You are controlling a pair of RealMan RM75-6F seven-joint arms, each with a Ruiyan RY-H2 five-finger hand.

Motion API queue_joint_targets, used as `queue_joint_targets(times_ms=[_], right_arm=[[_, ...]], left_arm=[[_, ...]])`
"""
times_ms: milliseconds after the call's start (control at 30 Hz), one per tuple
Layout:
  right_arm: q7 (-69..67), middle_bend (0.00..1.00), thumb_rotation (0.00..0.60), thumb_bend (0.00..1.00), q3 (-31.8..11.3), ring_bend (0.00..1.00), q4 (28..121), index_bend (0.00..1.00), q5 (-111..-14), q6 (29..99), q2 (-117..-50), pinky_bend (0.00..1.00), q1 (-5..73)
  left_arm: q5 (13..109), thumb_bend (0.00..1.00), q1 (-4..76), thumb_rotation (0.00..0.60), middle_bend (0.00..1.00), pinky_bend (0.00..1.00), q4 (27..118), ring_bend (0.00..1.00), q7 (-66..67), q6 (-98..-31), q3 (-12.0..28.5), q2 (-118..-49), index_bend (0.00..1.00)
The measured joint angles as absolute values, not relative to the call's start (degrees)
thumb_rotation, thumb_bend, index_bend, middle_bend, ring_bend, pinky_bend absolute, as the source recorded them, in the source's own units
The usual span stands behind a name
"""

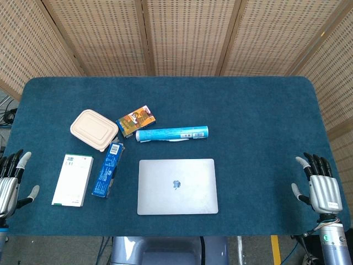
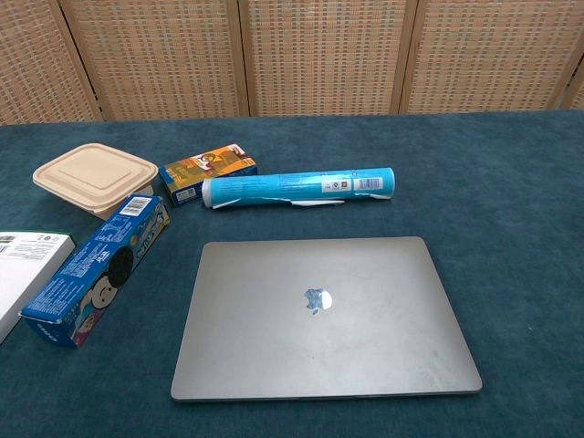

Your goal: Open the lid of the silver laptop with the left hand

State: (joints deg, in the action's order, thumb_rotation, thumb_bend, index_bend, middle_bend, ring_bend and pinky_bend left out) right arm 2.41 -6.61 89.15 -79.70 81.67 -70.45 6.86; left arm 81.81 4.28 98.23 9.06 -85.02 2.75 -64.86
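step: not started, silver laptop (image 1: 177,186) lies shut in the middle of the desk (image 1: 259,121) | left robot hand (image 1: 11,182) far off at the desk edge, fingers wide, holding nothing | right robot hand (image 1: 320,185) wide too | next: I think left must reach the lid's front edge and lift

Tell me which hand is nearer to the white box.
Left. The left hand hangs at the table's left edge, just left of the white box. The right hand is at the far right edge, beyond the silver laptop.
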Motion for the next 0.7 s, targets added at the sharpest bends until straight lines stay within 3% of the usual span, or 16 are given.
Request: queue_joint_targets(times_ms=[700], right_arm=[[1.7, 0.10, 0.600, 0.36, -6.5, 0.00, 88.8, 0.17, -80.0, 82.0, -70.4, 0.00, 6.7]], left_arm=[[82.9, 0.34, 4.3, 0.600, 0.00, 0.00, 98.9, 0.00, 9.0, -85.3, 2.6, -64.7, 0.06]])
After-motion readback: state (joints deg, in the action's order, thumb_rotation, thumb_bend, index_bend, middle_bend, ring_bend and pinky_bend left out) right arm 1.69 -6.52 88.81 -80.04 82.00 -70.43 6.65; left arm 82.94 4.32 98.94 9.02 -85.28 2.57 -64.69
